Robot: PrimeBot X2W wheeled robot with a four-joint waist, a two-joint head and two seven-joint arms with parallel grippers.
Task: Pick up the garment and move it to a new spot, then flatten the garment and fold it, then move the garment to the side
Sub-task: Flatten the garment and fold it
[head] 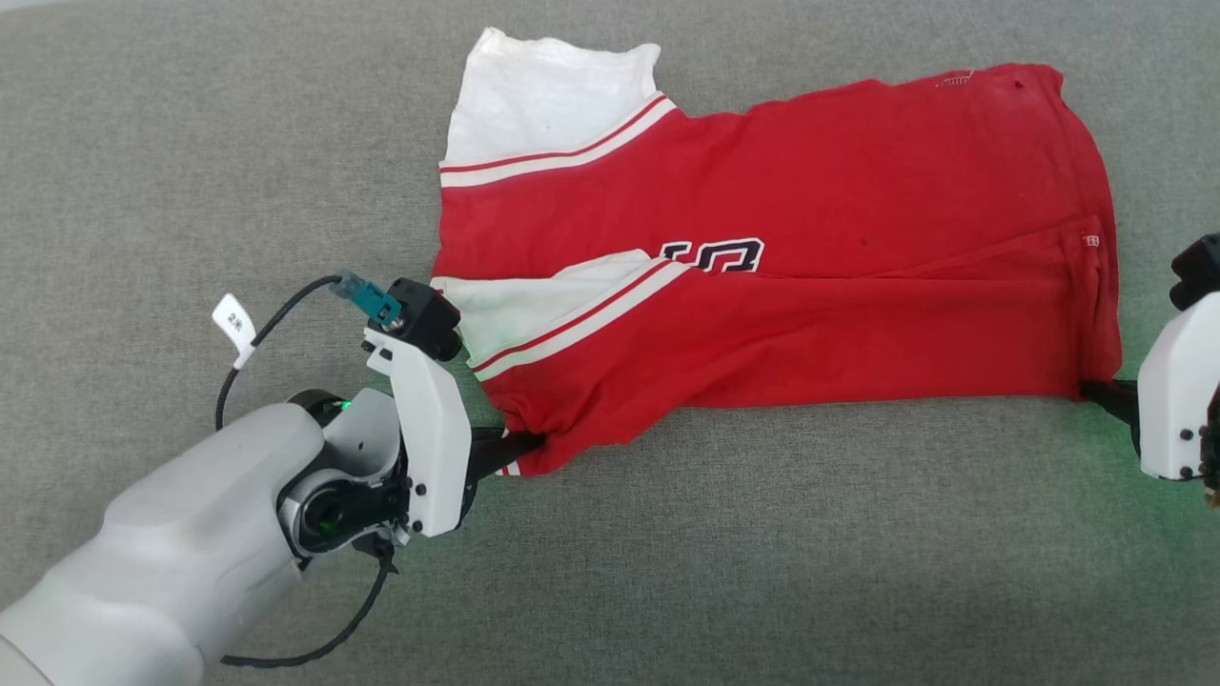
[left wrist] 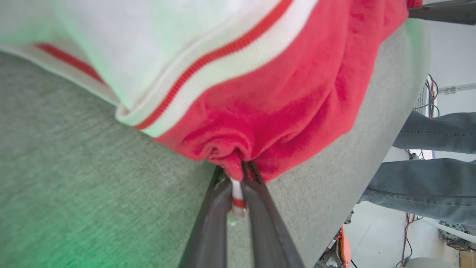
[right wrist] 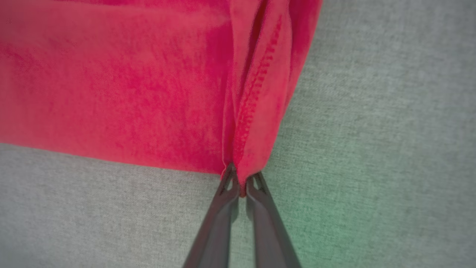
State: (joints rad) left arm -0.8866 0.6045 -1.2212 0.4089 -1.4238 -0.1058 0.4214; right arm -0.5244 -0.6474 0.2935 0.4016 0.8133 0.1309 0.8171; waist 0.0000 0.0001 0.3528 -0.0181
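The garment (head: pixel 782 314) is lying spread across the grey counter (head: pixel 191 143), its near half being doubled over. The near-left corner, at the striped trim, is being pinched by the left gripper (left wrist: pixel 238 176), its jaws being pressed almost together on the fabric. The near-right hem corner is being clamped by the right gripper (right wrist: pixel 242 182), jaws likewise narrow on the cloth.

Flat on the padded surface (head: pixel 667 572): the garment (head: pixel 762 314). At its 8 o'clock corner, pinching the edge, left gripper (head: pixel 534 443); at its 4 o'clock corner, likewise pinching, right gripper (head: pixel 1088 389).
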